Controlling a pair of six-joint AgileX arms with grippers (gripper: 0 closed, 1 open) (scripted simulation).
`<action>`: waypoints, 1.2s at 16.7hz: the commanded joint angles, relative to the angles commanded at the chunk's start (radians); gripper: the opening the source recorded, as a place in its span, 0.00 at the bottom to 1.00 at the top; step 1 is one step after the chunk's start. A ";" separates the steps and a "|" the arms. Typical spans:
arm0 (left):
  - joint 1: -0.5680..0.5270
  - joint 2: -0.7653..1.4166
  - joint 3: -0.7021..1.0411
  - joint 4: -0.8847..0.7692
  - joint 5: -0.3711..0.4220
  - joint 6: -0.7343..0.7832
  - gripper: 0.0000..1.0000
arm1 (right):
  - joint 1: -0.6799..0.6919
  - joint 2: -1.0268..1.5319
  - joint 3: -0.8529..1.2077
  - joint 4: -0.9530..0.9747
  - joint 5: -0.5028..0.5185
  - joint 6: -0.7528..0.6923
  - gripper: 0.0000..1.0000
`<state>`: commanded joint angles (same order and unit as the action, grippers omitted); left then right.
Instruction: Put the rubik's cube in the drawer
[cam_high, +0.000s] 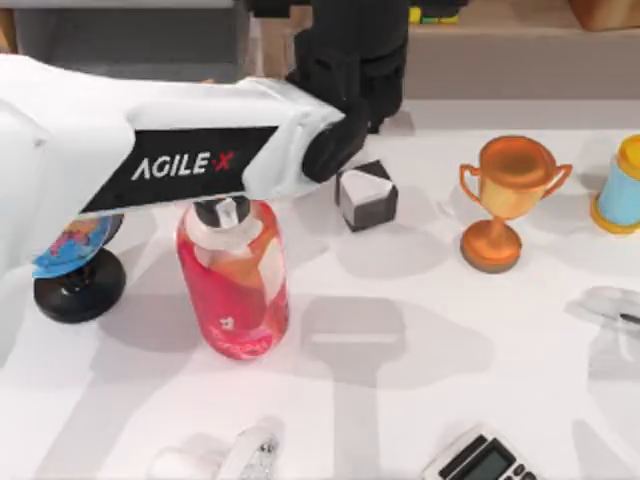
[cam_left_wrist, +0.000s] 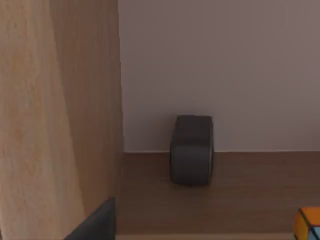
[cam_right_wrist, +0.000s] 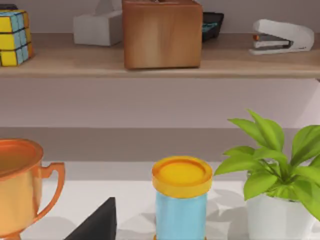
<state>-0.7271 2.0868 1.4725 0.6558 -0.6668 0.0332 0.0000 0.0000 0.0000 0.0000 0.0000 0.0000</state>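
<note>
left hand: the left arm reached across the top view from the left toward the far edge, its hand a dark mass up by the shelf; whether it was open or closed, i cannot tell.
left hand's surroundings: its wrist view faced a light wood panel close by, a small dark grey block on a brown ledge against the wall, and a yellow-orange corner of a cube at the frame edge.
right hand: the right arm was off at the right side of the worktop; a dark finger tip showed in its wrist view, not enough to tell its state.
rubik's cube: it stood on the long wooden shelf, well apart from both hands' grasp as far as seen, beside a white tissue box and a wooden box.
cube's pose: square on its base, faces upright, no long axis; yellow squares faced the right wrist camera.
drawer: a grey recess lay at the far left in the top view; likely the drawer.
step in hand: judged as the reach toward the shelf, cube not yet held.
next move: line the left hand over the cube, jaws square to two opposite faces, then close.
worktop: red bottle, black-and-white cube, trophy.
</note>
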 joint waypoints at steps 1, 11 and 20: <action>-0.026 0.079 0.051 0.021 -0.025 -0.002 1.00 | 0.000 0.000 0.000 0.000 0.000 0.000 1.00; -0.114 0.364 0.243 0.091 -0.126 -0.018 1.00 | 0.000 0.000 0.000 0.000 0.000 0.000 1.00; -0.093 0.431 0.410 -0.009 -0.104 -0.018 1.00 | 0.000 0.000 0.000 0.000 0.000 0.000 1.00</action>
<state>-0.8203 2.5177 1.8824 0.6467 -0.7711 0.0148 0.0000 0.0000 0.0000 0.0000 0.0000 0.0000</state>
